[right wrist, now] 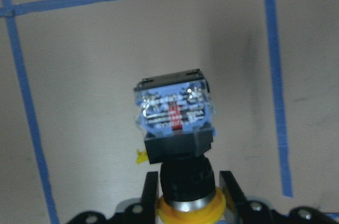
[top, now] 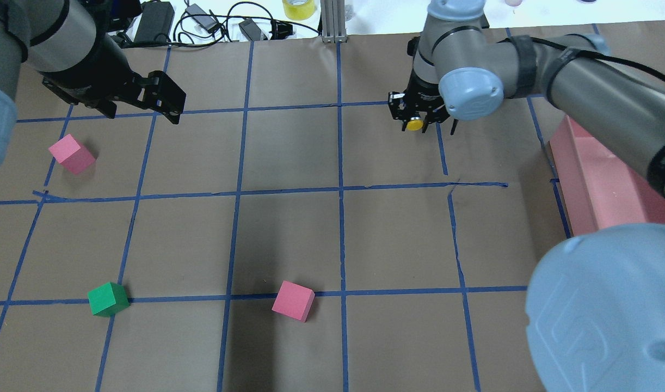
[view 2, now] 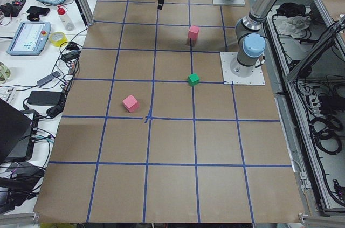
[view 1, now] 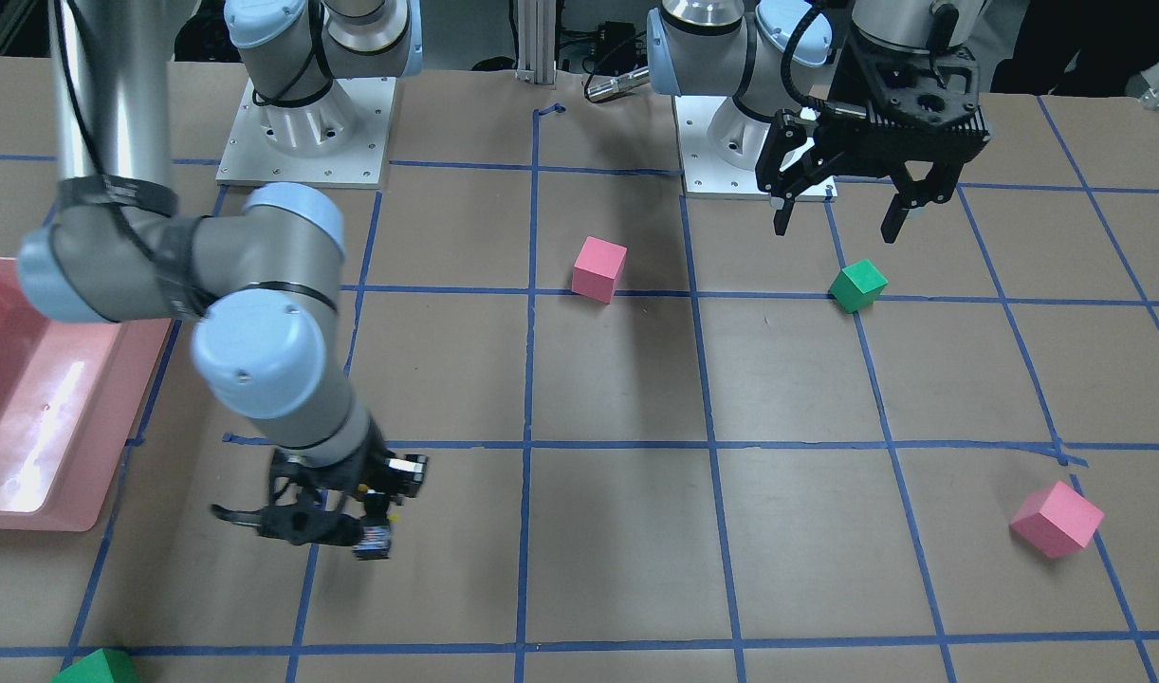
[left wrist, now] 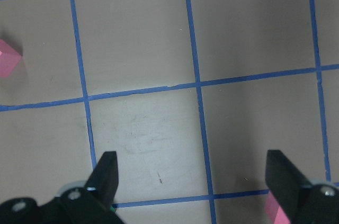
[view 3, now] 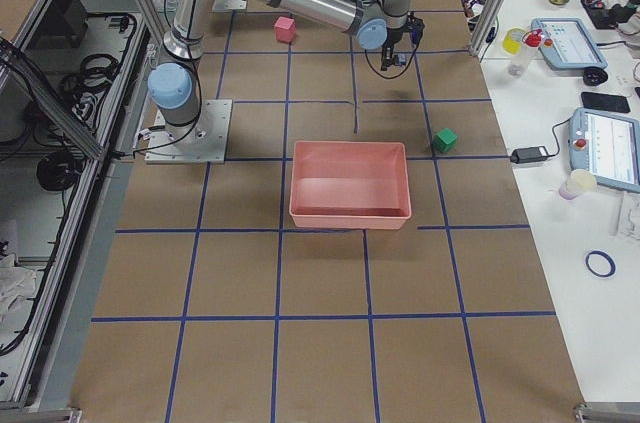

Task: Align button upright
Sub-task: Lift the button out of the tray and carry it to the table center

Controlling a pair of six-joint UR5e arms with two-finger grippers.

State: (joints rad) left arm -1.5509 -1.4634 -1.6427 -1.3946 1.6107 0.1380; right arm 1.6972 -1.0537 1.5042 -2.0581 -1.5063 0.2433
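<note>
Button [right wrist: 175,123] is gripped by the right tool [right wrist: 189,187], base aimed at the desk [right wrist: 79,75]. Left tool [left wrist: 192,163] is seen spread, well apart.

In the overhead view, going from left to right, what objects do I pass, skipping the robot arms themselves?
far-left pink cube → green cube → central pink cube → button → pink bin
</note>
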